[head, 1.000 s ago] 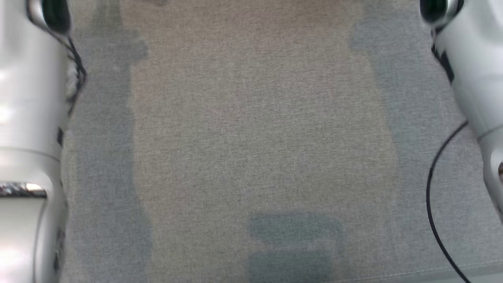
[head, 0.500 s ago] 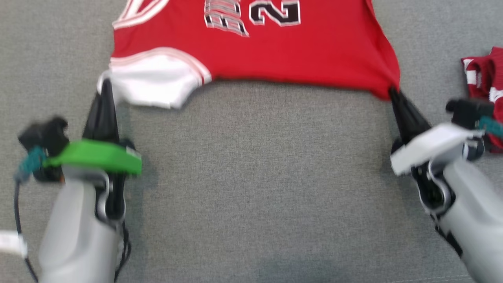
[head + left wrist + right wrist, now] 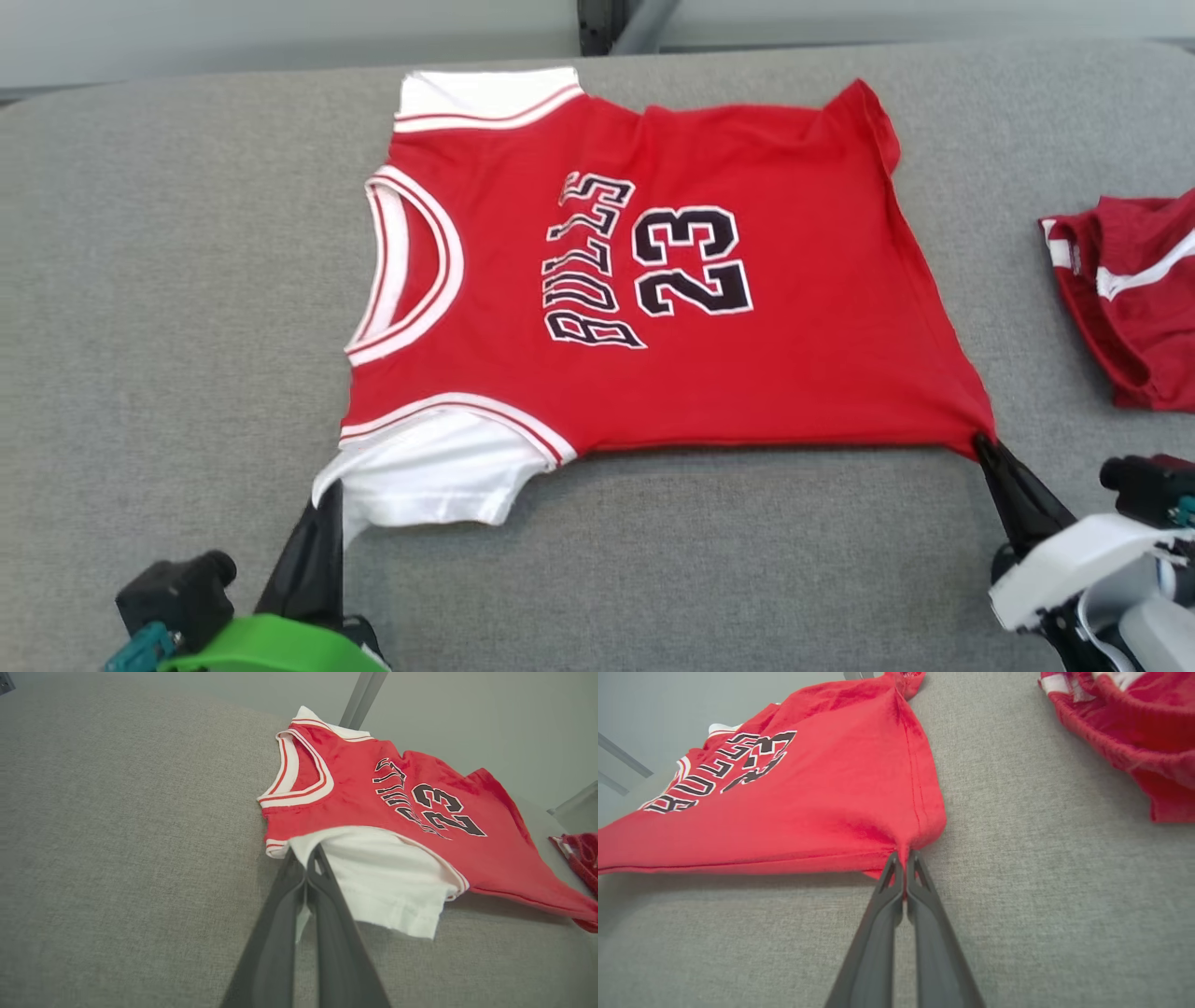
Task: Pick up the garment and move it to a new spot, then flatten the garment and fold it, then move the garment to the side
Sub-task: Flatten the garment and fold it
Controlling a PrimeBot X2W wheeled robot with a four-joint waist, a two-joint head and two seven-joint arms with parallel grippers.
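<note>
A red Bulls jersey (image 3: 672, 280) lies on a grey padded surface (image 3: 187, 280). The tip of its near white sleeve is hidden between the closed fingers of the left gripper (image 3: 329, 495). Its near hem corner is buried in the pinched right gripper (image 3: 982, 446). The head view's bottom edge cuts off both gripper bodies. Toward the surface's right side a second red garment (image 3: 1130, 299) runs out of frame — its kind cannot be told. In the right wrist view the left edge crops the jersey.
</note>
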